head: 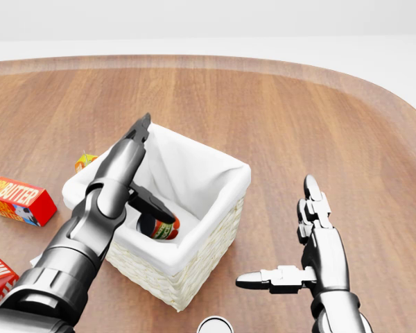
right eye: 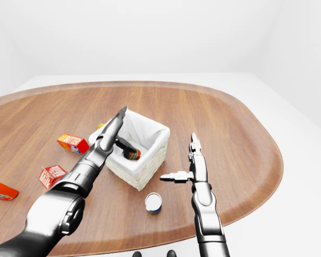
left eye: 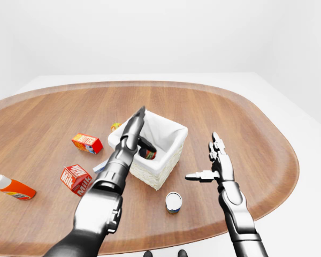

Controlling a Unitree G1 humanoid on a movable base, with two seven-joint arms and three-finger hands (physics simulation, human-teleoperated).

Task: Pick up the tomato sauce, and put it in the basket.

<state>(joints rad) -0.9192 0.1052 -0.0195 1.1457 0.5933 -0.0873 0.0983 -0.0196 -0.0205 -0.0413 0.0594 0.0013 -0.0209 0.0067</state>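
The tomato sauce can (head: 159,227), red with a dark end, lies on its side on the white lining inside the wicker basket (head: 215,229). My left hand (head: 149,173) hovers over the basket with its fingers spread straight, the thumb reaching down toward the can and nothing held. Out to the right of the basket my right hand (head: 291,239) is open above the wooden table (head: 277,118), palm flat and empty.
A butter box (head: 17,201) and a milk carton (left eye: 75,179) lie left of the basket. A small orange item (head: 84,161) peeks out behind the basket's left corner. A tin can (left eye: 173,202) stands below the basket. An orange bottle (left eye: 10,187) lies at far left.
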